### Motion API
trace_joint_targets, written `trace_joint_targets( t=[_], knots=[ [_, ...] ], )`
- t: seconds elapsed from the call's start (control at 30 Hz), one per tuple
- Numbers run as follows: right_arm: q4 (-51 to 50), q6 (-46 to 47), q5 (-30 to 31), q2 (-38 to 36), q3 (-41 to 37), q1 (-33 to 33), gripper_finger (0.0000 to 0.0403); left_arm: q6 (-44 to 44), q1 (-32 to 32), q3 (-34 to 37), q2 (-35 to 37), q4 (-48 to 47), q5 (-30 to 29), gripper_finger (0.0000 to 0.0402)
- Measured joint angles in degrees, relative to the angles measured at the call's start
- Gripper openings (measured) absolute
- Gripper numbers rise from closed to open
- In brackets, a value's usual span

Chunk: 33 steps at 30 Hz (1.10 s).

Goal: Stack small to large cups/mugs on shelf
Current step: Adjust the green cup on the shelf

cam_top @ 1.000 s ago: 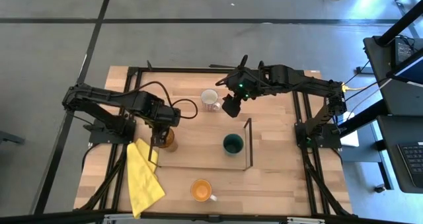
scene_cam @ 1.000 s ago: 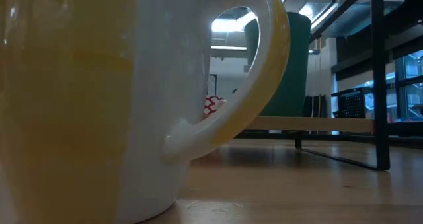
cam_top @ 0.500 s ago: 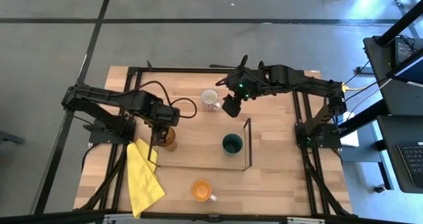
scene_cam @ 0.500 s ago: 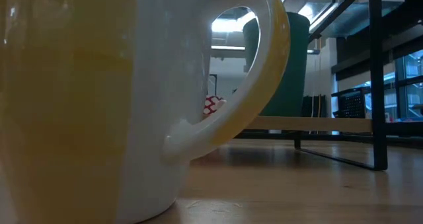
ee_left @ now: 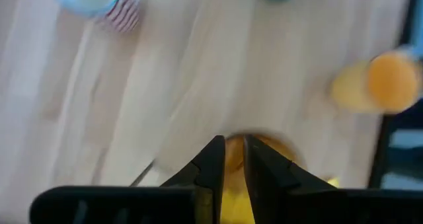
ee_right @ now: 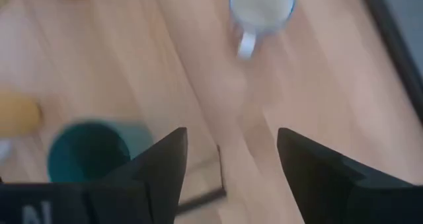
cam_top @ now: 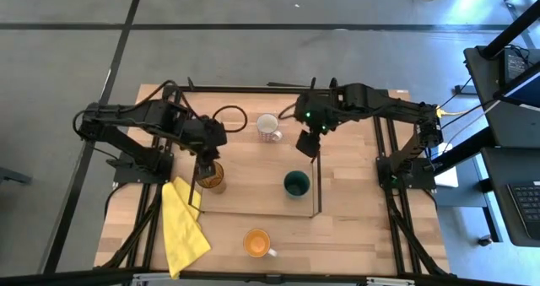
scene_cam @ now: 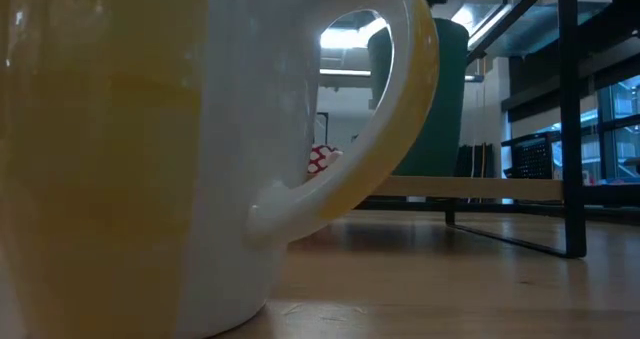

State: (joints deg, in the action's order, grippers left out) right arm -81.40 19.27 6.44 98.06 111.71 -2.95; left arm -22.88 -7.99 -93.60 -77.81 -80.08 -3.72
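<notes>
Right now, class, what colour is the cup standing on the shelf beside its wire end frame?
Dark green cup, clearest in the high view.

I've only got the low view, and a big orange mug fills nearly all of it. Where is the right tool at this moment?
Observer: The right tool hangs open above the table, between the white mug and the dark green cup.
Operator: Is anything inside that green cup?
Observer: No. Seen from above, nothing shows inside it.
Operator: And the left tool?
Observer: The left tool is over the amber tumbler, at the end of the shelf nearer the left arm.
</notes>
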Motion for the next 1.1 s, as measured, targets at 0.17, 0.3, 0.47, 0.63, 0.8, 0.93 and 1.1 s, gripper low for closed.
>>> trace_joint_targets(
  t=[0.17,0.3,0.47,0.63,0.8,0.93,1.1],
  knots=[
    [0.6,2.0,-2.7,0.1,-5.0,2.9,0.0236,0.8,-1.0,-0.1,-1.7,6.3,1.7,0.0055],
    [1.0,3.4,-4.6,0.2,-10.9,5.4,0.0236,0.9,-1.5,0.0,-3.0,5.5,1.7,0.0052],
    [6.1,4.7,-6.8,0.2,-16.4,7.6,0.0236,1.0,-1.9,0.0,-3.2,5.5,1.5,0.0051],
    [11.6,6.1,-7.8,0.2,-18.6,8.7,0.0236,1.0,-1.8,0.0,-3.2,5.5,1.3,0.0051],
    [12.7,6.6,-7.6,0.2,-19.8,8.8,0.0236,0.9,-1.8,0.0,-3.2,5.5,1.3,0.0051],
    [13.3,7.1,-7.0,0.2,-21.8,8.8,0.0236,0.9,-1.8,0.0,-3.2,4.9,1.3,0.0051],
    [15.6,6.9,-7.0,0.2,-23.9,8.8,0.0233,0.9,-1.8,0.0,-3.2,4.6,0.7,0.0051]
  ],
)
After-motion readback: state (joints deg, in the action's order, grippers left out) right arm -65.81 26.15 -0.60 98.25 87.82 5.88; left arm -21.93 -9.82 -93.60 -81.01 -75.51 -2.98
